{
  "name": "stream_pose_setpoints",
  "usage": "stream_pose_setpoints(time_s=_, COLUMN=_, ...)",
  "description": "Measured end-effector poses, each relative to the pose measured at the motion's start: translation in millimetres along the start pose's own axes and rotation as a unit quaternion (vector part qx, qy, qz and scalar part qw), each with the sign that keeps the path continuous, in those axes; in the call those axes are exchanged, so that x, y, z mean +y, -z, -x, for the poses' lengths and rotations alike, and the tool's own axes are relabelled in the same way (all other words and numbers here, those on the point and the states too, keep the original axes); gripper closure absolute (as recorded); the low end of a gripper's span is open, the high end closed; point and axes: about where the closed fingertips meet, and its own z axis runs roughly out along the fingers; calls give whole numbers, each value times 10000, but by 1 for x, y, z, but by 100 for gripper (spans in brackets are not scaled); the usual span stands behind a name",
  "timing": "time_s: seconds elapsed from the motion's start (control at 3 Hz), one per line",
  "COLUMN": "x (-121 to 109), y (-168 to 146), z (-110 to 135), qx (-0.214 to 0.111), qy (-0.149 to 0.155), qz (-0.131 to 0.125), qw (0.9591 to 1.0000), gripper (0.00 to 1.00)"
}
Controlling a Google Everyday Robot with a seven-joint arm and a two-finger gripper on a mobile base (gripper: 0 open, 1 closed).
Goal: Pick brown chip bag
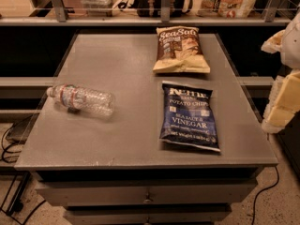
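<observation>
The dull grey flat-topped bench (122, 69) carries three things. The crinkly dark-brown and cream chip bag with white "Sea Salt" lettering (180, 49) lies flat on the far right part of the top, near the back edge, with its lettering facing up. Nothing is touching it. Just on the near side of it, with a narrow strip of bare top between them, lies a dark blue potato chip bag marked "Sea Salt & Vinegar" (190, 116), also flat and turned slightly askew. Over on the left a clear, crumpled plastic water bottle with a red-banded label (82, 100) lies on its side, its cap end pointing at the left edge, well apart from both bags.

The robot's white and cream hand (281, 109) hangs at the far right, out past the bench's right edge and partly cut off from sight. It is well clear of the brown bag and holds nothing I can see. It is open.

Below the top is a drawer front with a small knob (148, 199), and dark cables (9, 139) trail on the floor at the left.
</observation>
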Motion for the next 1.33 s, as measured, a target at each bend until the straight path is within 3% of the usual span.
stream_pose_setpoints(time_s=0.67, x=-4, y=0, z=1, qx=-67, qy=-64, qz=-90, qw=9999, gripper=0)
stream_pose_setpoints(time_s=1.0, x=-23, y=-8, z=9, qx=-542, qy=-334, qz=-221, qw=9977, gripper=0)
stream_pose_setpoints(time_s=1.33, x=-50, y=-25, z=30, qx=-1227, qy=-607, qz=-258, qw=9903, gripper=0)
